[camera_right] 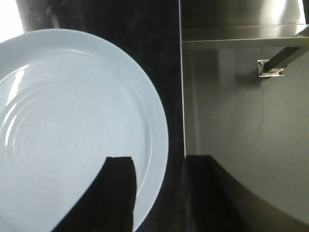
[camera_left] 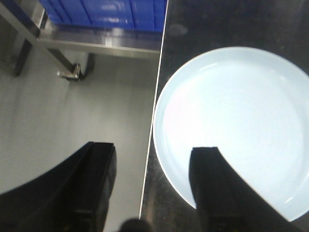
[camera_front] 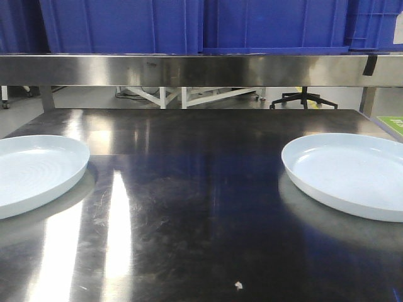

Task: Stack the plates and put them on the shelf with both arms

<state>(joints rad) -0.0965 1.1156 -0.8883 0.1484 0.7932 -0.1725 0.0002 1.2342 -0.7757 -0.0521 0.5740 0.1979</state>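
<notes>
Left plate [camera_front: 38,173] sits at the frame's left edge, right plate [camera_front: 349,173] at the right edge, both flat on the table [camera_front: 201,214], well apart. Count: 2 plates, 2 grippers. Glossy and stiff, so likely slippery and breakable; pinch the upturned outer rim. Left gripper [camera_left: 153,159] and right gripper [camera_right: 158,159] are spread wide and empty, each straddling its plate's outer rim.

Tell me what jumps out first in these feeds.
Two pale blue plates stand out on the dark steel table: the left plate and the right plate lie far apart at opposite edges. The open left gripper and right gripper each frame their plate's outer rim. Blue bins fill the shelf above.
</notes>
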